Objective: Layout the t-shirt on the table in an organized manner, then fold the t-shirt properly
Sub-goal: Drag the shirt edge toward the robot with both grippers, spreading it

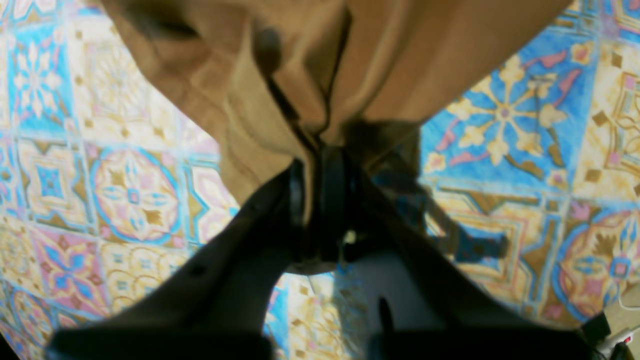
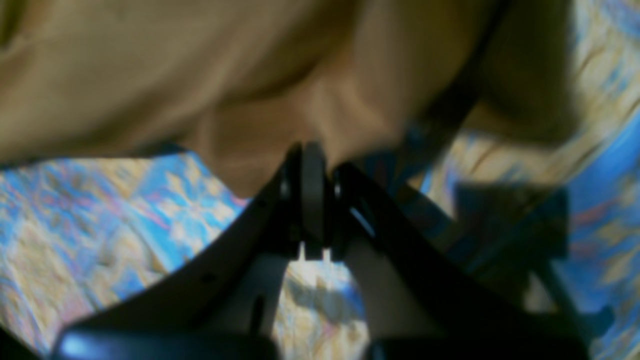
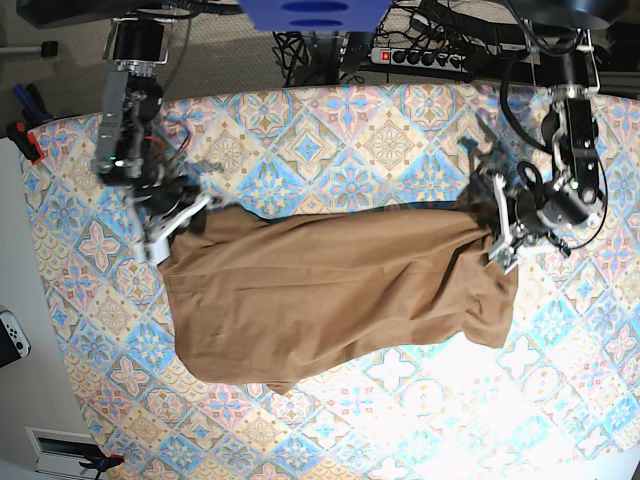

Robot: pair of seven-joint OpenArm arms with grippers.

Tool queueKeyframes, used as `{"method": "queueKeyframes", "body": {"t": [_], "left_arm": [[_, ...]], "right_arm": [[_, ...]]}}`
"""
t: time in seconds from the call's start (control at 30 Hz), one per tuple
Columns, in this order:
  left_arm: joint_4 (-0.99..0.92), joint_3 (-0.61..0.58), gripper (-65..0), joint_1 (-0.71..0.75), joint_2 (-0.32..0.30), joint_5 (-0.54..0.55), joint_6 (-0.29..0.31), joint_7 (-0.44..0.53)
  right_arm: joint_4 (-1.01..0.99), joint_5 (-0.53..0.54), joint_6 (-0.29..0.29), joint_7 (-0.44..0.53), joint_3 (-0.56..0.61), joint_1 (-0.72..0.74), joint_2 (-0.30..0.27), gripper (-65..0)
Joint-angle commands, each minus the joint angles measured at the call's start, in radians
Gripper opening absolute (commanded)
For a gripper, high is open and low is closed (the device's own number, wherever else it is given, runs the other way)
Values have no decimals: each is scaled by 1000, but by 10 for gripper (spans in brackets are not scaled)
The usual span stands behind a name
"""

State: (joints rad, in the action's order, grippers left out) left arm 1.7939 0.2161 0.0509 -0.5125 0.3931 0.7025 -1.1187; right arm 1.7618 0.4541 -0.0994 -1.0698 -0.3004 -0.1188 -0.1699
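The tan t-shirt (image 3: 330,290) is stretched across the middle of the patterned table (image 3: 330,140), held taut along its upper edge and sagging toward the front. My left gripper (image 3: 497,243) is shut on the t-shirt's right end; in the left wrist view the t-shirt (image 1: 280,90) bunches between the black fingers (image 1: 332,185) of that left gripper (image 1: 317,172). My right gripper (image 3: 163,236) is shut on the left end. The blurred right wrist view has that right gripper (image 2: 312,160) pressed together on the t-shirt (image 2: 210,85). No sleeves or collar can be made out.
A power strip with cables (image 3: 430,55) lies beyond the table's far edge. A black clamp (image 3: 22,140) grips the left edge. A white object (image 3: 12,338) sits off the table at the left. Bare patterned table (image 3: 480,410) shows at the front right.
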Motion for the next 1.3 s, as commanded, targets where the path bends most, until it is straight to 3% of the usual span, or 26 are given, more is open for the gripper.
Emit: {"method": "queueKeyframes", "body": {"t": [0.0, 0.13, 0.47, 0.57, 0.77, 1.03, 1.27], "left_arm": [[20, 10, -650, -3, -16, -1, -4, 6], [27, 12, -650, 36, -16, -1, -4, 7], [51, 50, -650, 128, -53, -21, -4, 2], [54, 50, -650, 154, -47, -73, -4, 9], [51, 49, -650, 171, -25, -138, -4, 9], [51, 49, -650, 169, -25, -150, -4, 9], [51, 49, -650, 168, -24, -147, -4, 9]], "right_arm": [[34, 5, -1, 18, -29, -5, 0, -650], [57, 5, -1, 17, -92, -66, 10, -650], [91, 7, -1, -8, -122, -184, 14, -650], [91, 5, -1, -8, -135, -223, 54, -650], [91, 5, -1, -26, -265, -275, 146, -650], [86, 2, -1, -14, -277, -318, 283, -650], [83, 2, -1, -14, -274, -315, 301, -650]]}}
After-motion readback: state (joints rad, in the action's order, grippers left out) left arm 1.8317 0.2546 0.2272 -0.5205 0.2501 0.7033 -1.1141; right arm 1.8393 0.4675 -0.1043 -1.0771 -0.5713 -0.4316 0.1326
